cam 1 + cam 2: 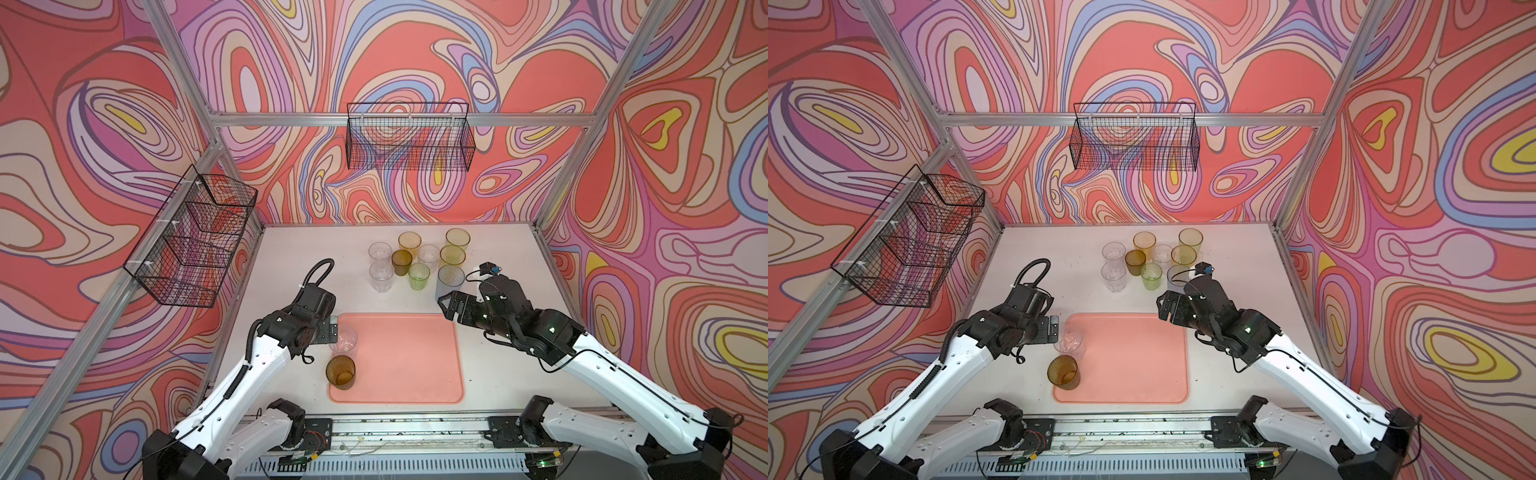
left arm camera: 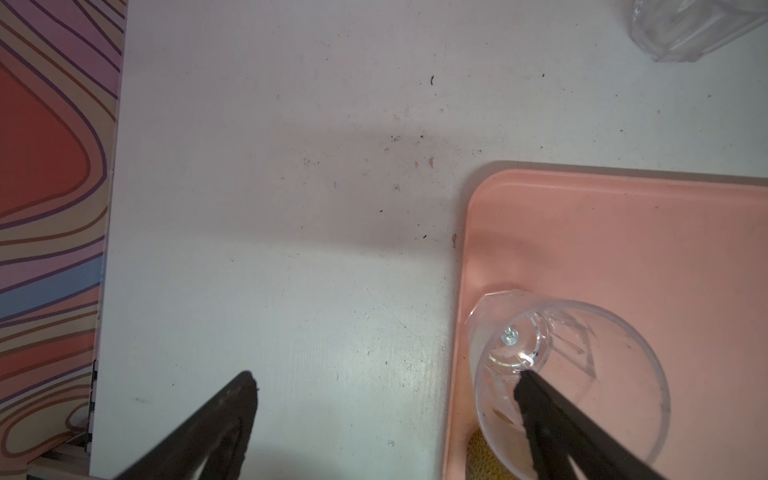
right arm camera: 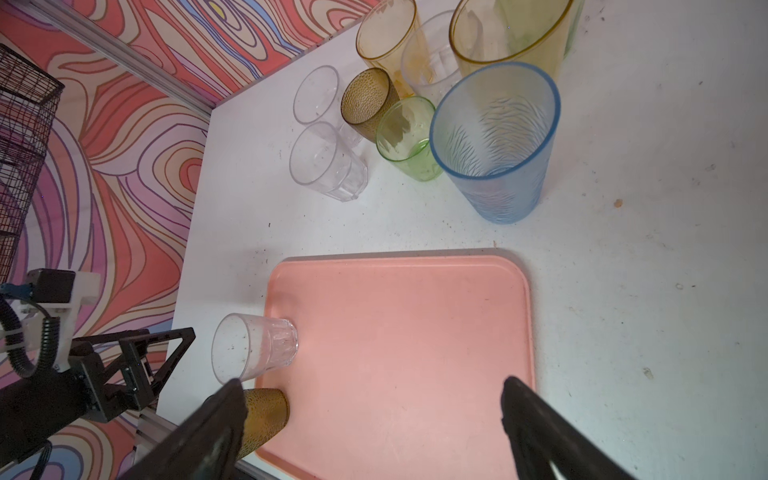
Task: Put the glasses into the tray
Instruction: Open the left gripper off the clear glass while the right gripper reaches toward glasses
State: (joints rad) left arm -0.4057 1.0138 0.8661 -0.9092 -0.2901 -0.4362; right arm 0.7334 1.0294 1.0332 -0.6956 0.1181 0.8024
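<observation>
The short clear faceted tumbler stands upright on the flat salmon-pink tray at its ten o'clock corner, close to the rim. The dimpled brown-amber tumbler is just beside it at the tray's eight o'clock corner. The left gripper has its fingers spread wide and grips nothing. One finger sits over the clear tumbler's mouth and the other over the bare white counter — whether the first dips below the rim I cannot tell. The placing looks done, so the step in hand is getting clear. The safe way is to rise straight up until that finger is plainly above the rim and only then swing off toward nine o'clock, since a sideways drag could tip the tumbler onto its amber neighbour. The right gripper is also open and empty, near the tall pale blue ribbed tumbler at the tray's one o'clock — a tall glass, probably best taken low and squarely.
</observation>
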